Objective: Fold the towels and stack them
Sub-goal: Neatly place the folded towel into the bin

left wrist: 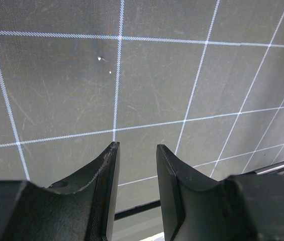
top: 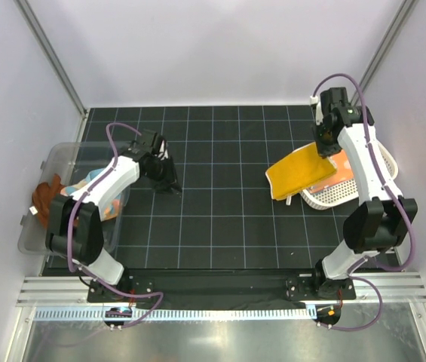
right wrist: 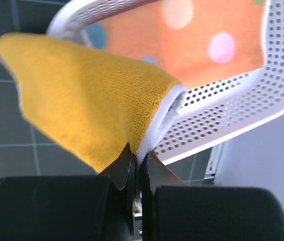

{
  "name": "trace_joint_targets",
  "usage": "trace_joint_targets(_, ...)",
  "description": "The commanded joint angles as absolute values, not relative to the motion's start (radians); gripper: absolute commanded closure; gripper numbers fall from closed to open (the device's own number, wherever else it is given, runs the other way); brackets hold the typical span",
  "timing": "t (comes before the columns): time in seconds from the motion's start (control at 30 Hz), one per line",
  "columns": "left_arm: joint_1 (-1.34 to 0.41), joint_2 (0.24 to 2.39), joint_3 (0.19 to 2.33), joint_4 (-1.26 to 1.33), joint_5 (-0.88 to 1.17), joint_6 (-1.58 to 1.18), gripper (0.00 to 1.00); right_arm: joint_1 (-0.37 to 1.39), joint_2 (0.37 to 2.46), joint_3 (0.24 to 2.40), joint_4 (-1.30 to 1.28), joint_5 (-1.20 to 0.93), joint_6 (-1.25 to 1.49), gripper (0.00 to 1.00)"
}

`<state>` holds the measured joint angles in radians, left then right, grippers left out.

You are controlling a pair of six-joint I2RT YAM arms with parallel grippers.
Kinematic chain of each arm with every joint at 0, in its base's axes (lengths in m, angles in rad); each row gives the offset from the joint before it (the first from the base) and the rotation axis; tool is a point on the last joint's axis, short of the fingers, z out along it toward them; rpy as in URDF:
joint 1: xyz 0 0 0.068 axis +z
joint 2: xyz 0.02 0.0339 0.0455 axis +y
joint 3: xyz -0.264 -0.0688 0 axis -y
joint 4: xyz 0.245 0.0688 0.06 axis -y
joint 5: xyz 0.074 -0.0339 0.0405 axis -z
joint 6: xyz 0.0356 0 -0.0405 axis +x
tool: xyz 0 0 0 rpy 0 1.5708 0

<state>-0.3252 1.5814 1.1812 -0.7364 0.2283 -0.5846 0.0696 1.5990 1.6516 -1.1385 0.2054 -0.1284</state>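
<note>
Black fingers of the left claw [left wrist: 136, 150] are seen closest, at the bottom of the left wrist view. They are held apart by a modest gap, and nothing is gripped between them. The dark gridded mat [left wrist: 56, 90] is seen beyond them. In the overhead view this claw is placed left of centre, just right of the clear bin [top: 35, 237].

A rust-brown towel [top: 47, 197] is crumpled in the bin at the far left of the frame. More cloth [top: 92, 181], pale blue and orange, is glimpsed beside it, partly hidden by the left arm.

The right claw [right wrist: 139, 153] is closed tight on the white-hemmed edge of the yellow towel [right wrist: 86, 110]. From above, that towel is seen lifted at the right of the frame, sloping down and to the left from the claw. Its lower part is spread beside the left rim of the white basket [right wrist: 232, 110]. Whether its lowest corner touches the mat cannot be told.

A spotted orange towel [right wrist: 197, 40] is laid inside the basket, at the upper right of the right wrist view.
</note>
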Motion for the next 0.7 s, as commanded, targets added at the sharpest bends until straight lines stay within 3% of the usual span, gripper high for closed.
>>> trace_joint_targets(0.0,-0.316,1.594,1.198,-0.727,0.249,-0.554,0.61,-0.017,1.652,1.739,-1.135,0.268,-0.225,0.99)
trace_joint_targets(0.67,-0.314,1.693,1.354,-0.795,0.239,-0.519,0.60,-0.232,1.979,1.945,-1.023,0.261,-0.417,0.99)
